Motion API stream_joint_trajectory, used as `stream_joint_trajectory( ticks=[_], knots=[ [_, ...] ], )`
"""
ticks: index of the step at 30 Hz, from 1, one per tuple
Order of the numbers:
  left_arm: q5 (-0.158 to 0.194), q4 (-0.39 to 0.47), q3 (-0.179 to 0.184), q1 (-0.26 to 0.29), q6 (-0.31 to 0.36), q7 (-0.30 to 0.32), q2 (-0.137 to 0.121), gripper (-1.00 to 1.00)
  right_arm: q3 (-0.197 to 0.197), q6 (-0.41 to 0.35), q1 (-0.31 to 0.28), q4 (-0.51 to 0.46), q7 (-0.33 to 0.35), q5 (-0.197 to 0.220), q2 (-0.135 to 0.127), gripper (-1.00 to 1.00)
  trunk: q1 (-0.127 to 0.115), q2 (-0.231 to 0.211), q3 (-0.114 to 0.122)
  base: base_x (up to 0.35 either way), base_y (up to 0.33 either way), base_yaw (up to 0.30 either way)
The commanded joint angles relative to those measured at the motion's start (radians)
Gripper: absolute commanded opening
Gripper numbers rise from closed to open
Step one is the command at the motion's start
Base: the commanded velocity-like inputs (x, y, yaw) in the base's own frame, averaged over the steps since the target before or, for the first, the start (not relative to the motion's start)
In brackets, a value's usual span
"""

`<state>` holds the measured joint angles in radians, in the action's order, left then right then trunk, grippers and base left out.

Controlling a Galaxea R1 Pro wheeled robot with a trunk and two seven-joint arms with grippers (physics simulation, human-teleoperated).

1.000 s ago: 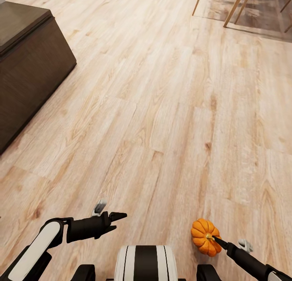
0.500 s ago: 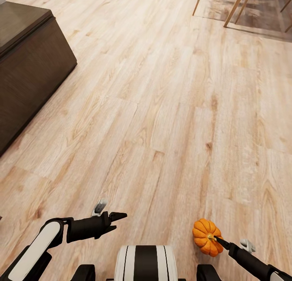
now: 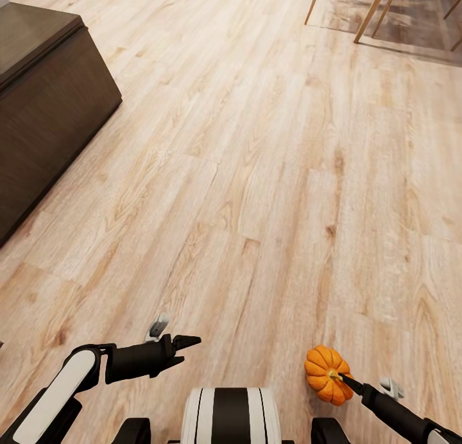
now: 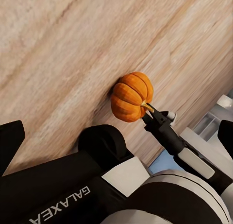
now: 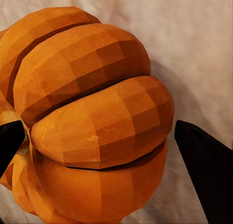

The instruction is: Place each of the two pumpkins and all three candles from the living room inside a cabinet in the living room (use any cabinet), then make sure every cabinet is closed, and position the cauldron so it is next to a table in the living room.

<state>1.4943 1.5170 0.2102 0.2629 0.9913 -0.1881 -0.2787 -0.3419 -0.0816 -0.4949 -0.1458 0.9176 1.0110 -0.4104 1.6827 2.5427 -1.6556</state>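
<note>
Low at the right of the head view, just ahead of the robot's base, a small round bright-orange ribbed pumpkin [image 3: 328, 384] is seen held above the pale wood plank floor [image 3: 269, 174]. Deep ribs, faceted skin and a short yellowish stem are noted; the stem points back toward the right gripper [image 3: 343, 378]. From the right wrist camera the pumpkin [image 5: 87, 117] is seen between two dark fingertips [image 5: 206, 173], one at each side; the jaws are set about a pumpkin's width apart and appear closed on the fruit, though actual contact at the pads cannot be made out. From the left wrist camera the pumpkin [image 4: 131, 96] is seen at the tip of the right arm, with its shadow on the planks beside it.

A long low dark-brown wooden cabinet [image 3: 45, 110] occupies the far left edge of the floor, its fronts shut flush. Slim pale wooden furniture legs [image 3: 372, 11] stand in shadow on the wood floor [image 3: 410, 14] at the far right corner. Between these, wide open floor is recorded.

The left gripper [image 3: 186, 349] is held over the floor near the base, fingers wide open, nothing in them.
</note>
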Motion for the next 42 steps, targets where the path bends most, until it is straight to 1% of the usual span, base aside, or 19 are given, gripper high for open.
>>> stream_joint_trajectory(
  ticks=[1,24,30,36,42],
  knots=[
    [0.010,0.000,0.002,0.001,0.001,-0.010,-0.001,1.00,-0.020,-0.009,-0.001,0.003,0.000,0.004,0.028,-1.00,0.000,0.000,-0.001,0.000,0.000,0.000],
    [0.010,0.002,0.002,0.001,0.001,-0.010,0.000,1.00,-0.020,-0.009,-0.001,0.003,0.001,0.003,0.028,-1.00,0.000,0.000,-0.001,0.000,0.000,0.000],
    [0.010,0.001,0.002,0.001,0.001,-0.010,0.001,1.00,-0.020,-0.009,-0.001,0.002,0.001,0.003,0.028,-1.00,-0.003,-0.001,0.023,0.000,0.000,0.000],
    [0.010,0.002,0.002,0.001,0.001,-0.010,0.001,1.00,-0.020,-0.009,-0.001,0.002,0.001,0.003,0.027,-1.00,-0.003,-0.001,0.023,0.000,0.000,0.000],
    [0.010,0.002,0.002,0.001,0.001,-0.010,0.002,1.00,-0.019,-0.010,-0.001,0.002,0.003,0.003,0.027,-1.00,-0.005,-0.003,0.046,0.000,0.000,0.000]
  ],
)
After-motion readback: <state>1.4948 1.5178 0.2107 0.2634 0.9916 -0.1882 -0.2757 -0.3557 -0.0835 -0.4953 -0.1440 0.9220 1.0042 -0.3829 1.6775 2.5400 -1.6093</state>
